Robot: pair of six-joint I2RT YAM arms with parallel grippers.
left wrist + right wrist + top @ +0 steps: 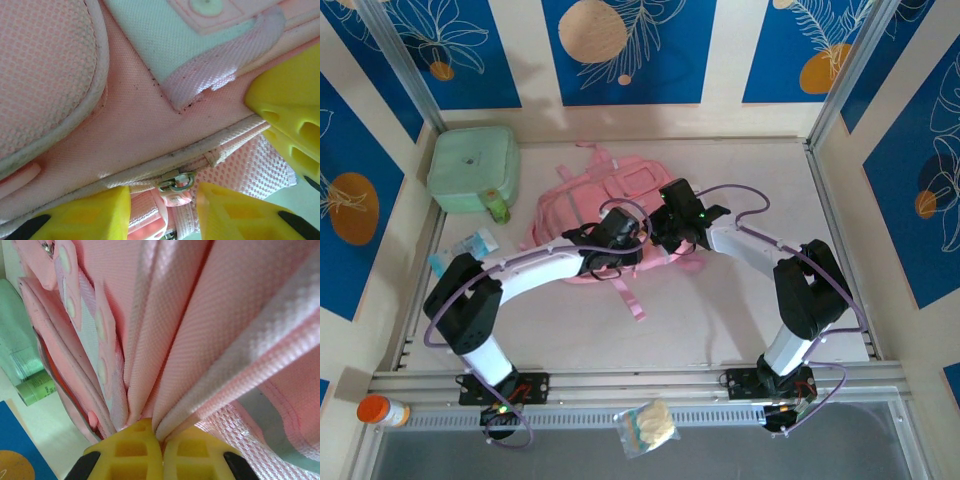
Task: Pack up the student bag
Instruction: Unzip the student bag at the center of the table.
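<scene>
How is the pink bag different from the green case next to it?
The bag is pink; the case is mint green. The bag is much bigger than the case. The bag lies crumpled, the case flat and square. The right gripper pinches the bag and the left gripper is open at its zip; no gripper is at the case. Both lie on the table.

On table (720, 320): student bag (610, 185), mint case (472, 165)

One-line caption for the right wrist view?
Right gripper shut on folds of the pink student bag; green bottle at left.
</scene>
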